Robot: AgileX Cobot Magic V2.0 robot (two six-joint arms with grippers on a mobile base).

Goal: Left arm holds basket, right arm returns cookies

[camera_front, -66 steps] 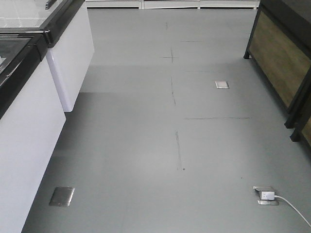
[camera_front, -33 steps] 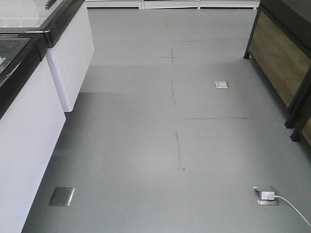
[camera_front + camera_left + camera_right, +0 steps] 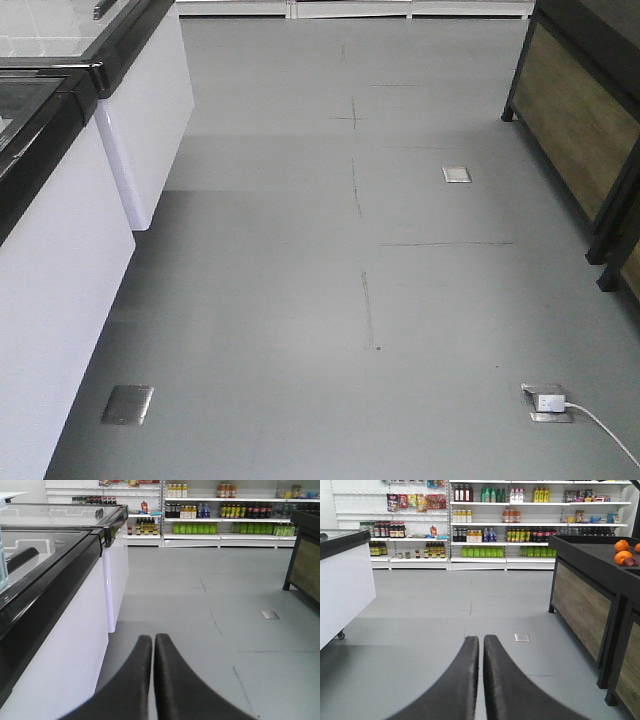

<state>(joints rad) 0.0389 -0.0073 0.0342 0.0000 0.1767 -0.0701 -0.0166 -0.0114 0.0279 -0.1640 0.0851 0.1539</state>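
The basket and the cookies box are out of view in every frame. My left gripper (image 3: 153, 638) is shut and empty, its two black fingers side by side, held above the grey floor beside a white freezer cabinet (image 3: 60, 645). My right gripper (image 3: 481, 640) is shut and empty too, held above the grey floor and facing the store shelves. Neither arm shows in the front-facing view.
White chest freezers with black rims (image 3: 60, 200) line the left. A dark wood-panelled stand (image 3: 585, 120) is on the right, with oranges (image 3: 622, 552) on top. Shelves of bottles (image 3: 510, 525) stand at the far end. Floor sockets (image 3: 545, 402) and a white cable (image 3: 605, 430) lie ahead.
The front-facing view has not shifted; the floor plates sit just where they did one second ago. Nothing differs.
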